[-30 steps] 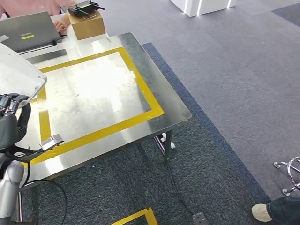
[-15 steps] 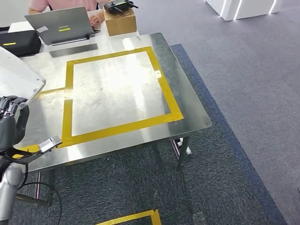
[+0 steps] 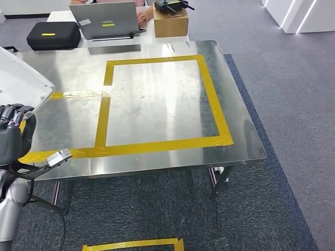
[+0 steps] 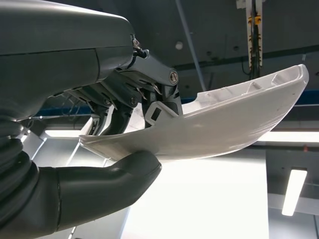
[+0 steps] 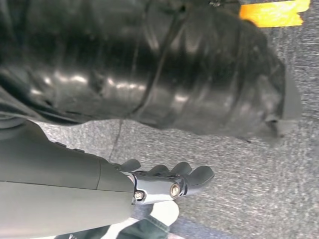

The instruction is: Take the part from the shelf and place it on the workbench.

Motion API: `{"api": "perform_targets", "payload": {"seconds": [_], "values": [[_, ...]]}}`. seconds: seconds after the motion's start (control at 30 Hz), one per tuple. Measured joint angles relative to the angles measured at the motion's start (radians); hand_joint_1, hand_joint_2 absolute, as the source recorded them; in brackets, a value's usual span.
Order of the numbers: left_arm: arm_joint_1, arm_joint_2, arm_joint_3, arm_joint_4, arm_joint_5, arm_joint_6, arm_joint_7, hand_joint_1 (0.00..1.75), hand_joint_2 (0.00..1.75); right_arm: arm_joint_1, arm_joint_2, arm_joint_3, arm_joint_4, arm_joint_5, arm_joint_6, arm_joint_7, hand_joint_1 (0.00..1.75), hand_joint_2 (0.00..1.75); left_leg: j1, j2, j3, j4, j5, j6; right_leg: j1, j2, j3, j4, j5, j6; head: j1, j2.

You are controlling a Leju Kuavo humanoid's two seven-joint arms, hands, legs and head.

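Note:
My left hand (image 3: 13,137) grips a large white curved plastic part (image 3: 20,83) at the picture's left edge, level with the far left part of the steel workbench (image 3: 241,149). In the left wrist view the thumb lies under the part (image 4: 233,117) and the fingers (image 4: 120,107) press on its upper side. A yellow tape rectangle (image 3: 158,146) marks the benchtop. My right hand (image 5: 165,181) hangs over the grey carpet with its fingers straight and nothing in them.
At the bench's far edge stand a laptop (image 3: 108,21), a black case (image 3: 53,34) and a cardboard box (image 3: 169,22) with a black device on top. A person's hand (image 3: 144,14) rests by the laptop. Yellow tape (image 3: 130,244) marks the carpet in front.
The camera has swung left, so the whole bench has slid rightward in the picture and now lies squarely ahead. The left hand still holds the part in the same pose.

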Motion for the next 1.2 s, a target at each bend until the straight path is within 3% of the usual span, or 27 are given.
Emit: {"api": "perform_targets", "payload": {"seconds": [0.03,0.1,0.23,0.57,0.9,1.1,1.2], "values": [[-0.004,-0.001,-0.002,0.003,-0.002,0.000,0.001,1.75,1.75,-0.001,0.000,0.000,0.000,0.000,0.001,0.000,0.00,0.00,-0.001,-0.002,-0.001,0.002,-0.002,-0.005,0.000,0.003,0.021,-0.047,0.017,-0.005,0.000,0.000],[-0.010,-0.002,-0.007,0.008,-0.007,0.000,0.002,1.75,1.75,-0.002,0.000,0.000,0.000,0.000,0.003,-0.001,0.00,0.00,-0.003,-0.004,-0.004,0.007,-0.004,-0.006,0.001,0.008,0.038,-0.077,0.019,-0.009,-0.001,0.000],[-0.015,-0.002,-0.016,0.016,-0.008,0.000,0.002,1.75,1.75,-0.001,0.000,-0.001,0.000,-0.001,0.004,-0.001,0.00,0.00,-0.002,-0.005,0.000,0.001,-0.001,-0.001,0.003,0.011,0.039,-0.079,0.020,-0.012,-0.002,0.000],[-0.059,-0.004,-0.090,0.067,-0.026,0.000,0.056,1.75,1.75,-0.007,0.000,0.000,0.001,0.000,0.034,0.002,0.00,0.00,0.001,-0.005,0.002,-0.007,0.002,-0.023,0.007,0.009,0.040,-0.078,0.018,-0.021,-0.001,0.000],[-0.239,0.004,-0.271,0.306,-0.023,-0.055,0.217,1.75,1.75,-0.027,0.000,0.008,0.005,0.012,0.060,0.021,0.00,0.00,-0.002,-0.005,0.002,-0.004,0.003,-0.023,0.003,0.009,0.042,-0.078,0.021,-0.019,-0.001,0.000],[-0.292,0.004,-0.323,0.396,-0.026,-0.073,0.237,1.75,1.75,-0.030,0.000,0.010,0.006,0.013,0.061,0.022,0.00,0.00,-0.003,-0.005,0.002,-0.003,0.002,-0.022,0.002,0.009,0.041,-0.079,0.021,-0.019,-0.001,0.000],[-0.320,0.003,-0.340,0.443,-0.034,-0.133,0.278,1.75,1.75,-0.032,0.000,0.013,0.007,0.013,0.061,0.022,0.00,0.00,-0.003,-0.005,0.001,-0.003,0.002,-0.022,0.002,0.009,0.041,-0.079,0.021,-0.019,-0.001,0.000]]}}
